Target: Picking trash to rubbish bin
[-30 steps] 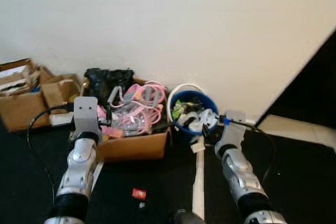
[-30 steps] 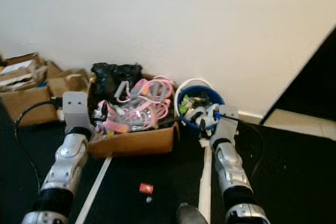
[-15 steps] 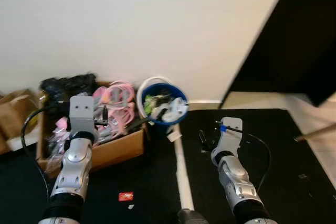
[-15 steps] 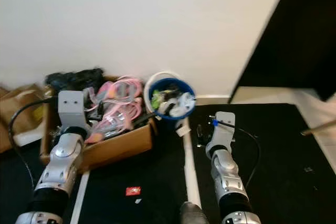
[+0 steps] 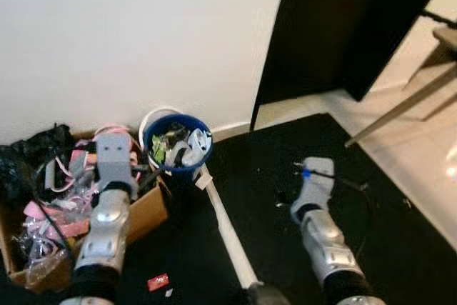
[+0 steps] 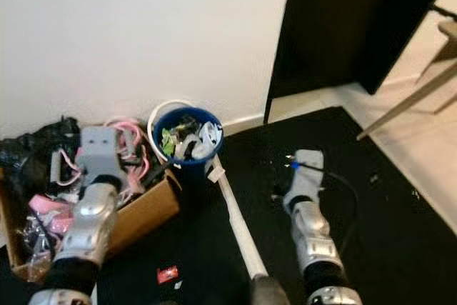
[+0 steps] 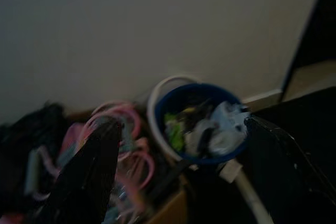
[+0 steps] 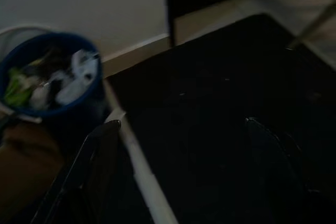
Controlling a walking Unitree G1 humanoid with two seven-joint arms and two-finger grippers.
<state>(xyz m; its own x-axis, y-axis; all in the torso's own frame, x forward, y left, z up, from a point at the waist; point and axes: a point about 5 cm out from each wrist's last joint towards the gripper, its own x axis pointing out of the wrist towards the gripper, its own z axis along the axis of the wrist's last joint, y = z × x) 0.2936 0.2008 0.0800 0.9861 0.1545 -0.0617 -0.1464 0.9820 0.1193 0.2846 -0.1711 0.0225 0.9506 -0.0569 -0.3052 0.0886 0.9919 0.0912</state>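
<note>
A small red wrapper lies on the black floor, below the left hand and nearer it than the right hand. Both hands hang spread and empty. The blue rubbish bin stands against the wall, already full.

Plain white wall; black door beside it. Black carpet meets pale tiled floor. White floor strip.
</note>
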